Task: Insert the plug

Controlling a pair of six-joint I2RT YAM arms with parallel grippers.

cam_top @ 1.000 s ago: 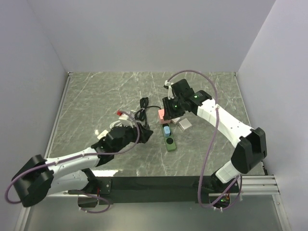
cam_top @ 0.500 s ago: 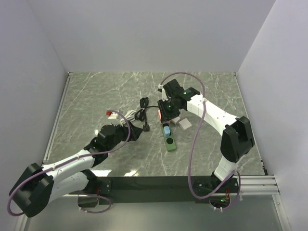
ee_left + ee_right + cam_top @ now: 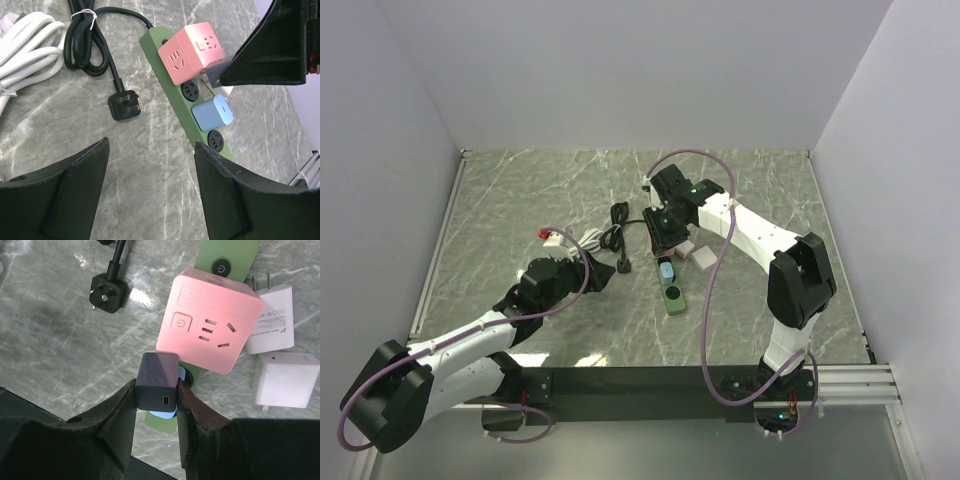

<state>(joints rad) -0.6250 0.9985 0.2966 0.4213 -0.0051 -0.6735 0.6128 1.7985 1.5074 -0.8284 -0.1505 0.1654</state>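
your right end effector (image 3: 157,390) was clamped on the dark grey charger plug (image 3: 158,376) over the green power strip (image 3: 200,134), at 7 o'clock of the pink socket cube (image 3: 207,327). your left end effector (image 3: 150,145) stood with jaws apart above the counter (image 3: 520,200).

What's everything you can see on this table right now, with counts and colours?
power strip: one, green, mid-table
cube adapter: one, pink, plugged in at the strip's cable end
small adapter: one, blue, on the strip between two free sockets
dark charger: one, dark grey, held above the strip
white chargers: two, white, lying beside the pink cube
black cable: one, black, bundled, its plug loose beside the strip
white cable: one, white, coiled beside the black one
table: one, grey-green marble
left claw: open, empty, near the black plug
right claw: shut on the dark charger
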